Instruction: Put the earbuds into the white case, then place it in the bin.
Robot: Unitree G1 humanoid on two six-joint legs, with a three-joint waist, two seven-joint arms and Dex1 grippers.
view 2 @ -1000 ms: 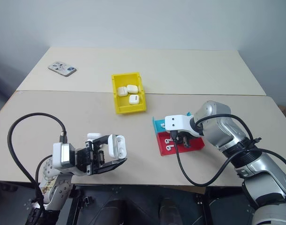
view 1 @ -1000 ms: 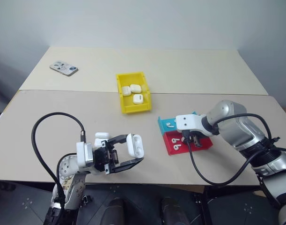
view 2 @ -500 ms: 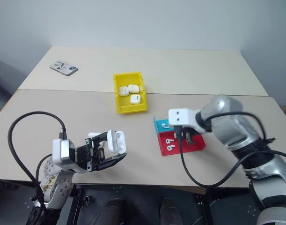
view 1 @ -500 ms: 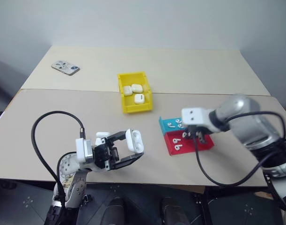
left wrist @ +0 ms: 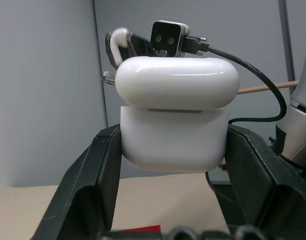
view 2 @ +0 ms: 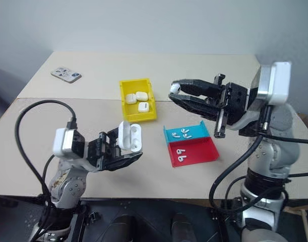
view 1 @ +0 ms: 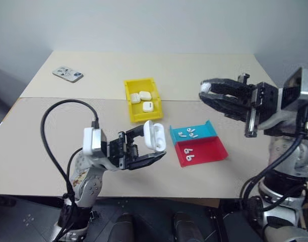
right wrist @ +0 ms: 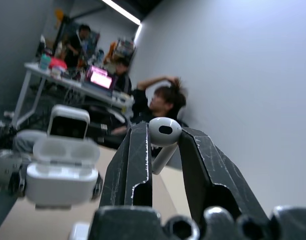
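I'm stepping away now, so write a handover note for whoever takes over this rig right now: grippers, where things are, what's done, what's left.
Left gripper: shut on the white case, lid open, held above the table.
Right gripper: shut on one earbud, raised over the table, facing the case.
Bin: yellow, holds three closed cases.
Blue tray holds a few loose earbuds; red tray holds two.
Done: case picked up and opened, one earbud picked.
Left: seat the earbuds in the case, shut it, place it in the bin.
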